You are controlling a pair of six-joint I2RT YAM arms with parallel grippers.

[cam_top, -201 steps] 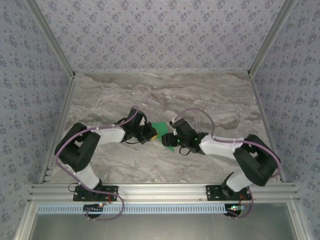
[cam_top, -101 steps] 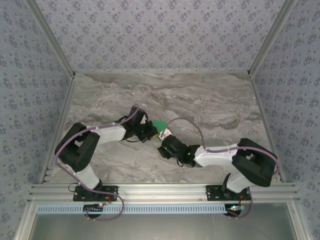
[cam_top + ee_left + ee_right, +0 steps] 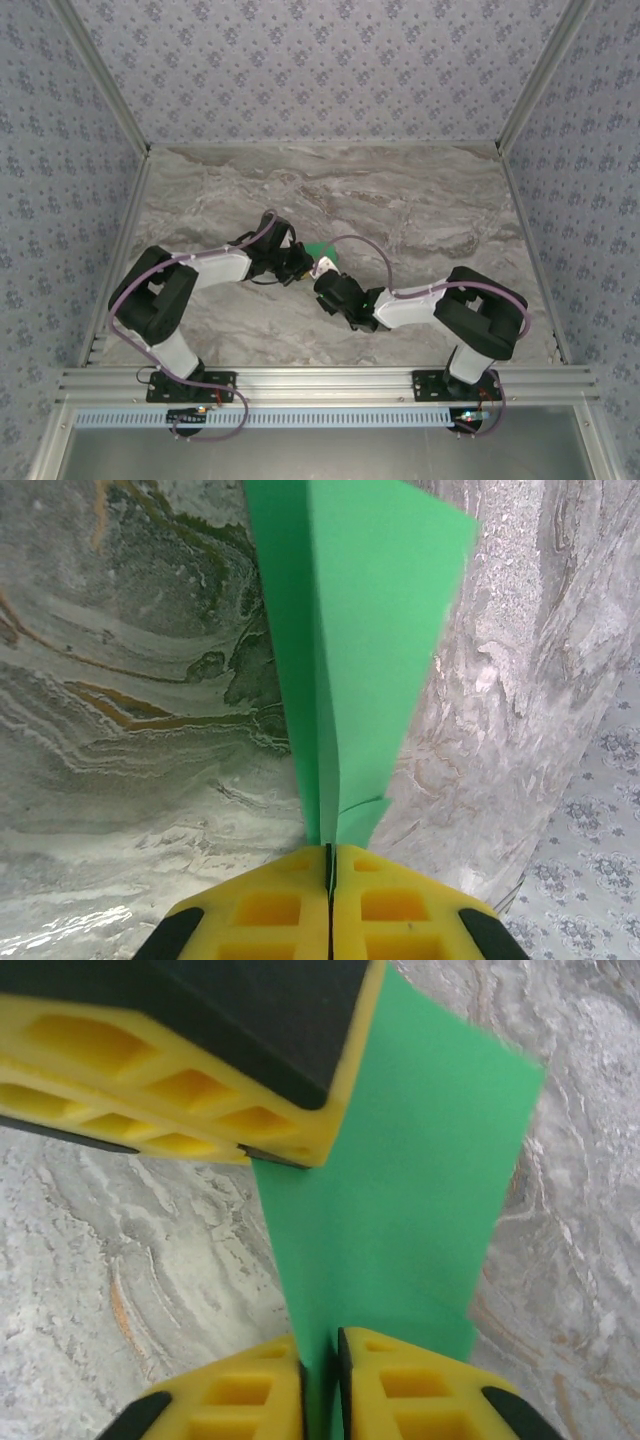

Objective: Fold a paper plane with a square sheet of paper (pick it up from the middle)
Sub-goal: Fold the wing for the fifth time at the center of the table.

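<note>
Seen from above, my left gripper point(image 3: 307, 264) and right gripper point(image 3: 323, 271) crowd each other at mid-table. The left is pinched on the green paper point(image 3: 321, 249) and the right is closing on it, so neither can pass toward the other. My left arm point(image 3: 215, 268) bars 8 o'clock and my right arm point(image 3: 410, 305) bars 4, while the bare marble table point(image 3: 420, 190) lies free from 10 round to 2 o'clock, up to the patterned walls point(image 3: 320, 70).

The green paper point(image 3: 360, 630) is bright, thin and folded into a narrow wedge, with a sharp lengthwise crease and overlapping layers. It stands on edge over the middle of the marble bench point(image 3: 120, 680). The left hand point(image 3: 329, 855) pinches its narrow end, and the right hand point(image 3: 320, 1360) is closing on another edge.
</note>
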